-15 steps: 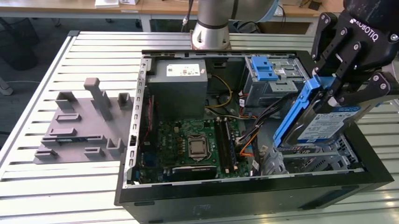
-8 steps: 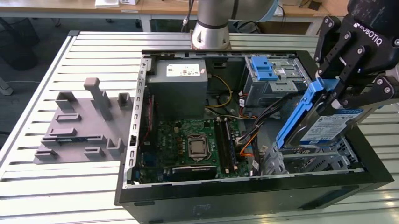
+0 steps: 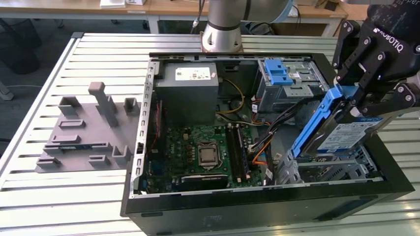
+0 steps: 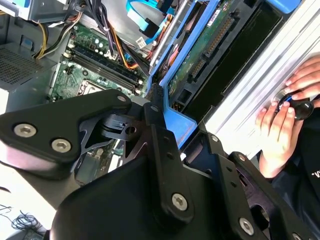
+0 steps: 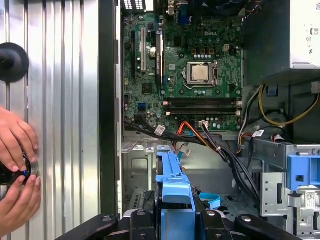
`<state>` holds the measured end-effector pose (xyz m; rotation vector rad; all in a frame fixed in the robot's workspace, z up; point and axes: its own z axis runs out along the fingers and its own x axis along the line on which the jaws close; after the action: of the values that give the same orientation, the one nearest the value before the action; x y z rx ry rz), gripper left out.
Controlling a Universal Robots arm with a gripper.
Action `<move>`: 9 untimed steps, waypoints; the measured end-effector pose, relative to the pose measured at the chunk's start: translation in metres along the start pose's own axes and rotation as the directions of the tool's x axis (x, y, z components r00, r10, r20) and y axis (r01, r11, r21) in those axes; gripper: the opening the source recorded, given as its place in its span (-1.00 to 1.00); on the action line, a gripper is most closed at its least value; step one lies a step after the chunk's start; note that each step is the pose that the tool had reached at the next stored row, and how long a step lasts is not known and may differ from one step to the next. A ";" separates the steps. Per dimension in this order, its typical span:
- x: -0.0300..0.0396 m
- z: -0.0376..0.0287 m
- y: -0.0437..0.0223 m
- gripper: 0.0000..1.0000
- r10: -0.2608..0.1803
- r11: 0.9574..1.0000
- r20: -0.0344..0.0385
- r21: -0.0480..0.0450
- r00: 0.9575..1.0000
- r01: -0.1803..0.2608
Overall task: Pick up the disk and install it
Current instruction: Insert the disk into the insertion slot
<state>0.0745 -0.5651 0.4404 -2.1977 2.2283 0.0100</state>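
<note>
**Exterior view.** Item: flat rectangular silver disk with a blue-and-white label and blue plastic rails point(image 3: 349, 135). I have it clamped in the black two-finger gripper point(image 3: 367, 104), whose fingers are closed on its upper end.
- Location: at the exterior view's right, over the open black computer case point(image 3: 262, 205) and just above the bare metal drive cage point(image 3: 328, 169).
- Attitude: on edge and tilted. The long axis slopes from the gripper down toward the cage, with the label facing the exterior camera.
- The lower end is near the cage; I cannot tell whether they touch. I judge the disk lifted but not yet seated.

**Second wrist view.** The blue rail point(image 4: 175, 122) sits between the black fingers. The disk's green circuit-board underside point(image 4: 197, 55) runs away from the gripper, connector row toward the far end. A person's hands point(image 4: 282, 112) rest on the slatted metal table point(image 4: 260, 80) beside the case.

**First wrist view.** The rail's long line runs from the gripper toward the green motherboard point(image 5: 190, 75).
</note>
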 end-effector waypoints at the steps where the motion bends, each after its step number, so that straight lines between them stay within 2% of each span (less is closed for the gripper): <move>1: 0.0000 0.0006 -0.0002 -0.27 0.000 1.000 0.000 0.000 1.000 0.000; 9: 0.0002 0.0063 -0.0005 -0.27 0.000 1.000 -0.001 0.000 1.000 0.000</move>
<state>0.0749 -0.5652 0.4341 -2.1980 2.2286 0.0093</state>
